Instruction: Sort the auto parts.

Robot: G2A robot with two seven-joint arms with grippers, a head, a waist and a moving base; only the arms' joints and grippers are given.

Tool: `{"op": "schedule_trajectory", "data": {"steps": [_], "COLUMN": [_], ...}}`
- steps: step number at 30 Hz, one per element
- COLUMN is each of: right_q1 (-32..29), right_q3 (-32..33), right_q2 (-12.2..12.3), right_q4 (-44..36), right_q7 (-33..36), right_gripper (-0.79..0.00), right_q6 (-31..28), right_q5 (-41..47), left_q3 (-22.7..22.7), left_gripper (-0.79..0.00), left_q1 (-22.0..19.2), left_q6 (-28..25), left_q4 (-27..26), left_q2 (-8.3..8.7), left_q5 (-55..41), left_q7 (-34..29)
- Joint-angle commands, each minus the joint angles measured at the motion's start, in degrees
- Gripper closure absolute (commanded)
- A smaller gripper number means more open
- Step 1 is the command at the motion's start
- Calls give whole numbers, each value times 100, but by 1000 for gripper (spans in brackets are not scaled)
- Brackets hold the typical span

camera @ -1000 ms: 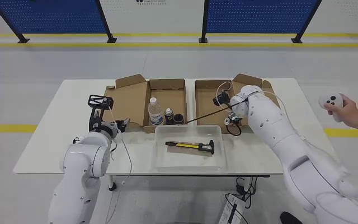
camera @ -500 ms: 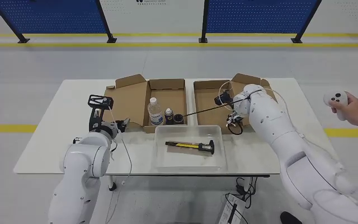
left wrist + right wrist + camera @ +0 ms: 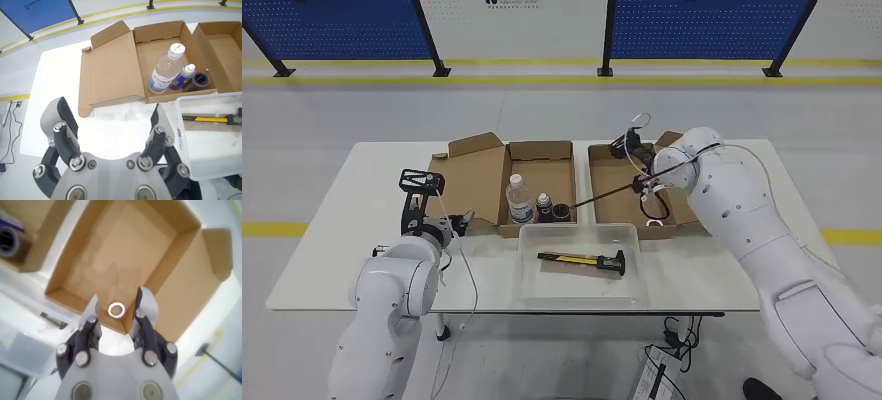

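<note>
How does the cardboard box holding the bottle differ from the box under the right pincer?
The bottle box holds three upright items, a clear bottle, a spray can and a black cylinder; the other box holds only a flat metal ring in a corner. The open right pincer hangs over the other box, not the bottle box. Both are open brown cardboard with side flaps spread.

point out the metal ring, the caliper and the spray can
metal ring (image 3: pixel 110 311), right wrist view, on its band
caliper (image 3: pixel 208 119), left wrist view, on the yellow scale
spray can (image 3: pixel 179 81), left wrist view, on the purple body
</note>
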Motion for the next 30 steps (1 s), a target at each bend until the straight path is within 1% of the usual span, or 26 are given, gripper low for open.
{"op": "schedule_trajectory", "data": {"steps": [1, 2, 3, 5, 7, 8, 9, 12, 14, 16, 17, 20, 22, 25, 26, 28, 30], "right_q1": [-299, -463, -638, -1007, -1350, -1508, -1648, -1961, -2061, -2063, -2025, -1871, -1725, -1514, -1447, -1318, -1227], "right_q3": [264, 403, 548, 824, 1029, 1097, 1144, 1099, 985, 716, 587, 106, -171, -551, -645, -852, -998], "right_q2": [164, 244, 320, 453, 557, 594, 624, 676, 679, 672, 666, 632, 596, 526, 501, 449, 391], "right_q4": [-852, -1257, -1657, -2395, -3008, -3267, -3479, -3911, -3985, -3937, -3872, -3598, -3379, -3065, -2961, -2747, -2560], "right_q7": [334, 496, 637, 903, 1152, 1239, 1304, 1472, 1514, 1461, 1426, 1382, 1357, 1346, 1334, 1365, 1333], "right_gripper": [-566, -573, -603, -631, -656, -696, -714, -745, -754, -763, -751, -748, -763, -767, -760, -714, -690], "right_q6": [13, 20, 21, -29, -91, -142, -216, -486, -617, -670, -705, -749, -773, -785, -796, -766, -798], "right_q5": [-137, -218, -270, -307, -346, -314, -276, -210, -67, 25, 87, 227, 326, 405, 451, 424, 528], "left_q3": [0, 0, 0, 0, 0, 0, 0, 0, 0, 0, 0, 0, 0, 0, 0, 0, 0], "left_gripper": [-785, -785, -785, -785, -785, -785, -785, -785, -785, -785, -785, -785, -785, -785, -785, -785, -785], "left_q1": [0, 0, 0, 0, 0, 0, 0, 0, 0, 0, 0, 0, 0, 0, 0, 0, 0], "left_q6": [0, 0, 0, 0, 0, 0, 0, 0, 0, 0, 0, 0, 0, 0, 0, 0, 0], "left_q4": [0, 0, 0, 0, 0, 0, 0, 0, 0, 0, 0, 0, 0, 0, 0, 0, 0], "left_q2": [0, 0, 0, 0, 0, 0, 0, 0, 0, 0, 0, 0, 0, 0, 0, 0, 0], "left_q5": [0, 0, 0, 0, 0, 0, 0, 0, 0, 0, 0, 0, 0, 0, 0, 0, 0], "left_q7": [0, 0, 0, 0, 0, 0, 0, 0, 0, 0, 0, 0, 0, 0, 0, 0, 0]}}
